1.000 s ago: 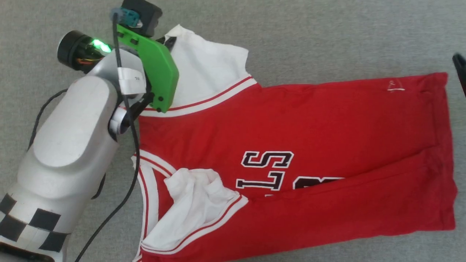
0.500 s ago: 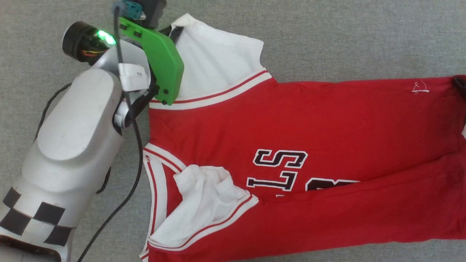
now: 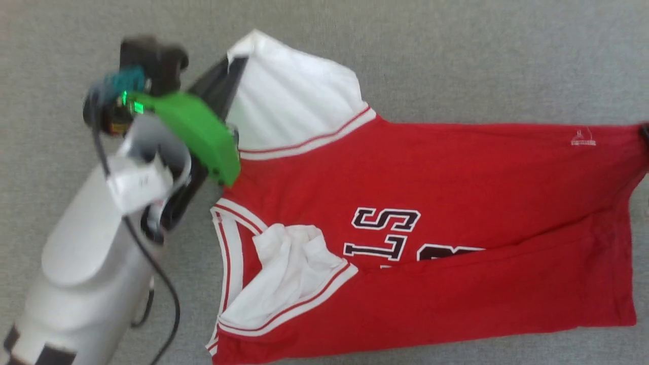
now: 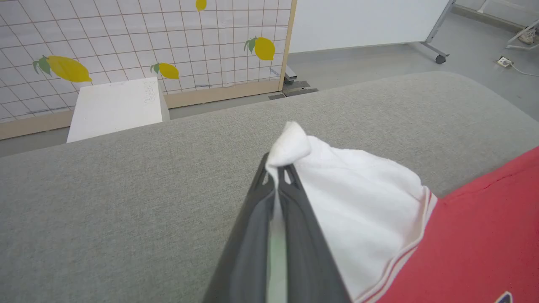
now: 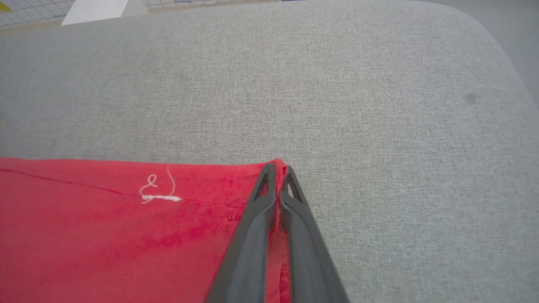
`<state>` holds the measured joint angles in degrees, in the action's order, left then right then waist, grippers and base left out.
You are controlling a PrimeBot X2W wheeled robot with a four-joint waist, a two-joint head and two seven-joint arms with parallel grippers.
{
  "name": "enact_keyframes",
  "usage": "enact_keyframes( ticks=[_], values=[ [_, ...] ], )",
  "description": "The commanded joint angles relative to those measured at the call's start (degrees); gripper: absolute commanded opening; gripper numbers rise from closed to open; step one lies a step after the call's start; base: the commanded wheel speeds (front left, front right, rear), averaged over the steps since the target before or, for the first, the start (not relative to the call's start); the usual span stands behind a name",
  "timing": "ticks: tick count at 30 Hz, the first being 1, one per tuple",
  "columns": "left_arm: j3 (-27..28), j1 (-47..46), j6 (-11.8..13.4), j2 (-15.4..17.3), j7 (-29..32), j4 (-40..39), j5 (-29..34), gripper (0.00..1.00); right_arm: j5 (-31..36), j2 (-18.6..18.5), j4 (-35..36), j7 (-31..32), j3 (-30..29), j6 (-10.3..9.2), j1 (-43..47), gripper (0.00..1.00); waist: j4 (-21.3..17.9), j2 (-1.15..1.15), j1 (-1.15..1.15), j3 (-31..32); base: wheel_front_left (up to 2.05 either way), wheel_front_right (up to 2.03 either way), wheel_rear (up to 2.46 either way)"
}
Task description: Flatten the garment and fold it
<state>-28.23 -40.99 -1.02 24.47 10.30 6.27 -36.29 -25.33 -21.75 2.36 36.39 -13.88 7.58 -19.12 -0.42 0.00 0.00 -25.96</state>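
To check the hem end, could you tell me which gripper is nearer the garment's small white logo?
Right. The right gripper pinches the garment at its hem, beside the logo; the left gripper pinches the far white sleeve.

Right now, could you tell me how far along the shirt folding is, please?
Done: left gripper shut on the far sleeve, right gripper shut on a hem corner. In hand: the shirt stretched between them. To do: near sleeve bunched, only the near side folded in over the lettering, far side still to fold.
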Motion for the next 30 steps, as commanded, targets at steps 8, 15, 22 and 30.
enact_keyframes(
  ticks=[8, 15, 22, 30],
  values=[
    [2.26, 18.3, 3.98, 3.26, -4.3, -10.83, -3.68, 0.0, 0.01, 4.5, 2.02, -3.58, -1.98, -0.09, 10.83, 0.0, 0.72, 0.0, 0.0, 10.86, 0.0, 0.0, 0.0],
    [2.7, 34.43, 8.36, 5.54, -5.82, -17.67, -5.66, 0.0, 0.03, 9.41, 5.08, -4.37, -4.41, -0.09, 19.53, 0.0, 0.99, 0.0, 0.0, 13.54, 0.0, 0.0, 0.0],
    [-3.14, 35.34, 7.34, 4.19, -4.07, -11.69, -2.85, 0.38, 2.16, 10.89, 2.06, -6.56, -3.6, -0.09, 21.71, 1.0, 1.58, 0.0, 0.0, 13.31, 0.0, 0.0, 0.0],
    [-2.78, 32.62, 7.86, 1.4, -6.9, -6.67, -2.35, 1.0, 1.45, 11.17, 1.85, -6.87, -3.69, -0.09, 19.93, 1.0, 1.31, 0.0, 0.0, 14.44, 0.0, 0.0, 0.0]
  ],
)
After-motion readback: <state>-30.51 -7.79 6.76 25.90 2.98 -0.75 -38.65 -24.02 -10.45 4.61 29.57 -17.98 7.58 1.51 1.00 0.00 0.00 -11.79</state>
